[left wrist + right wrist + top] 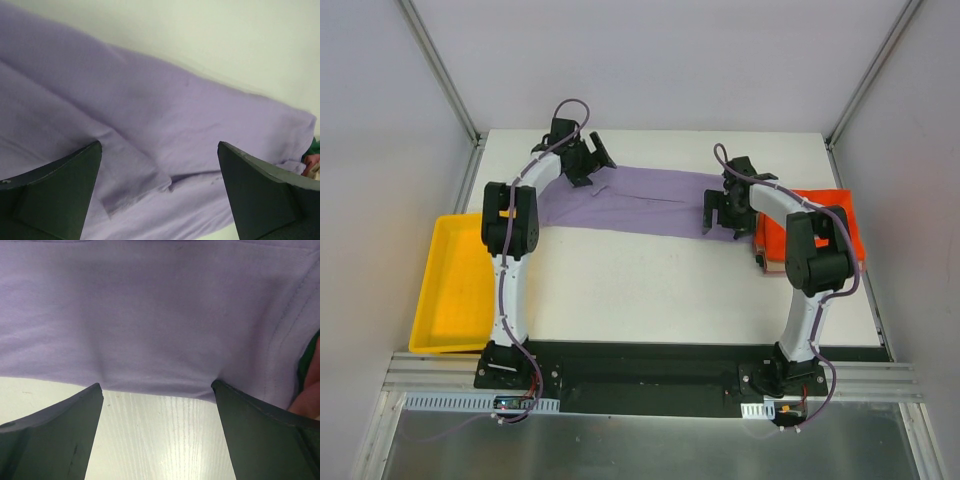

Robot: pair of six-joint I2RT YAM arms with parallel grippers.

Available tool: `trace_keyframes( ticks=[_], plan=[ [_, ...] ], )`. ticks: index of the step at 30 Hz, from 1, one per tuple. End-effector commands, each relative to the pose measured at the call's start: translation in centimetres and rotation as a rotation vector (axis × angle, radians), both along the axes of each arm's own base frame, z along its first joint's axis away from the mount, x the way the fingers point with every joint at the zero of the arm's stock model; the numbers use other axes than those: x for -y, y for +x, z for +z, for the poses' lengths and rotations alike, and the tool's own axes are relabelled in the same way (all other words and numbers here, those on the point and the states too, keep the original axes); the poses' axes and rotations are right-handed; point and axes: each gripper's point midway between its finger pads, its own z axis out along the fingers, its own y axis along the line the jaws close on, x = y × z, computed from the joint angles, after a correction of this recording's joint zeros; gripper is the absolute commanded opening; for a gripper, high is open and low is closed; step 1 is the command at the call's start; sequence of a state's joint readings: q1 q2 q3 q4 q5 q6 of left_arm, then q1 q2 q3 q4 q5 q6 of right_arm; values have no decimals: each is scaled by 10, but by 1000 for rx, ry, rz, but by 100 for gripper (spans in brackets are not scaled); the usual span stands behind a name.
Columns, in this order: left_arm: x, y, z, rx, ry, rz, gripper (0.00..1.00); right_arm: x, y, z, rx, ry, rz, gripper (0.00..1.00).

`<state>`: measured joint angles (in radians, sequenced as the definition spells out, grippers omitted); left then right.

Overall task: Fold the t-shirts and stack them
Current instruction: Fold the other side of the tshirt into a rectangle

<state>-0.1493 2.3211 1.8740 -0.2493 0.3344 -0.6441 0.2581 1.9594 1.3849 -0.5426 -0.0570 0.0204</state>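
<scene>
While both jaws gape, one purple t-shirt [640,205], one orange t-shirt [830,210].

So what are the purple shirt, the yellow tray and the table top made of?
Purple shirt: soft matte knit, probably cotton; it creases and shows stitched seams. Yellow tray: likely moulded plastic, smooth with an even colour and raised rim. Table top: white board with a faint wood-grain pattern, perhaps laminate.
</scene>
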Motion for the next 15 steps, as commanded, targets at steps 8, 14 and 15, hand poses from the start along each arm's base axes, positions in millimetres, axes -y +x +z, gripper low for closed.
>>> trace_keyframes(
  ticks=[8,14,15],
  plan=[
    [20,84,52,259,-60,-23,99,25,-15,10,-29,-64,3,96],
    [26,84,96,365,-60,-83,99,27,-17,8,-39,-73,11,96],
    [20,75,107,366,-41,-68,99,28,-18,7,-44,-74,11,96]
  ],
)
